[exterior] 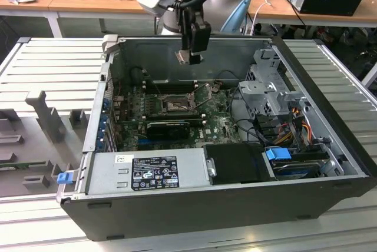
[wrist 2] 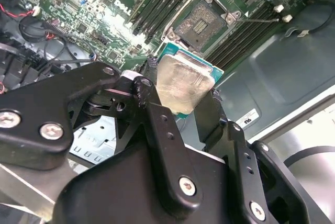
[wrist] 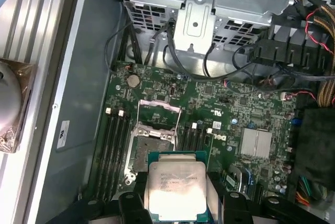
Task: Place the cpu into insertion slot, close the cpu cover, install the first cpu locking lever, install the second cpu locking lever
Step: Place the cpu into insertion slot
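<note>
As it hangs above the open case (exterior: 235, 205), the hand (exterior: 190, 59) is clamped on the cpu (wrist: 175, 187), its fingers (wrist 2: 154, 111) pinching two opposite edges, silver top toward the wrist cameras. The insertion slot (wrist: 149, 149) lies well below the hand and, as I judge it, slightly ahead of straight-down, bare, its edges roughly square with the chip's; the cpu cover (wrist: 159, 105) stands swung open beyond it.

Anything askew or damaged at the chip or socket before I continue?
Nothing stands out. The gripper holds the cpu by two opposite edges, above the motherboard; the insertion slot lies uncovered, its cpu cover swung open. No damage that I can see.
</note>
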### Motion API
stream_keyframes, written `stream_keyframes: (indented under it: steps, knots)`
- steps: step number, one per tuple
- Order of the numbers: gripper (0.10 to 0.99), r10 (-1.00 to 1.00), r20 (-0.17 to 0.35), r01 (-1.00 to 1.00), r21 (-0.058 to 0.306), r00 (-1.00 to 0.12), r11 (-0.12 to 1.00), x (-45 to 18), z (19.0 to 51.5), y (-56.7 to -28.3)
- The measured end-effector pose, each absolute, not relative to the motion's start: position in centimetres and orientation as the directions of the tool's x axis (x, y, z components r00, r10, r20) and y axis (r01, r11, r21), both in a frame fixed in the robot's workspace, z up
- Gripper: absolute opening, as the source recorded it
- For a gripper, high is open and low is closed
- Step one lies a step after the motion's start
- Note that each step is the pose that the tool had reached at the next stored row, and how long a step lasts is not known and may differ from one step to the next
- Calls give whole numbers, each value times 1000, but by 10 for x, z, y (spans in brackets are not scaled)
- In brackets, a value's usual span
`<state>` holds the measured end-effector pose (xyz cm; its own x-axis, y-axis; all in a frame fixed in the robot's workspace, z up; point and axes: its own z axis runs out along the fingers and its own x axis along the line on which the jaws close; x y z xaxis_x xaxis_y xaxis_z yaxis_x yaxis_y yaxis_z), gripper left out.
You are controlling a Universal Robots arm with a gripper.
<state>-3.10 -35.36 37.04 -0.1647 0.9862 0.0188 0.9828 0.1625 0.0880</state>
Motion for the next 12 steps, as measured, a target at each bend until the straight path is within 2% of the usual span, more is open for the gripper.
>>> stream_keyframes:
  steps: [12]
  knots:
    - [525,999,19,995,88,-51,49,-31,369,-354]
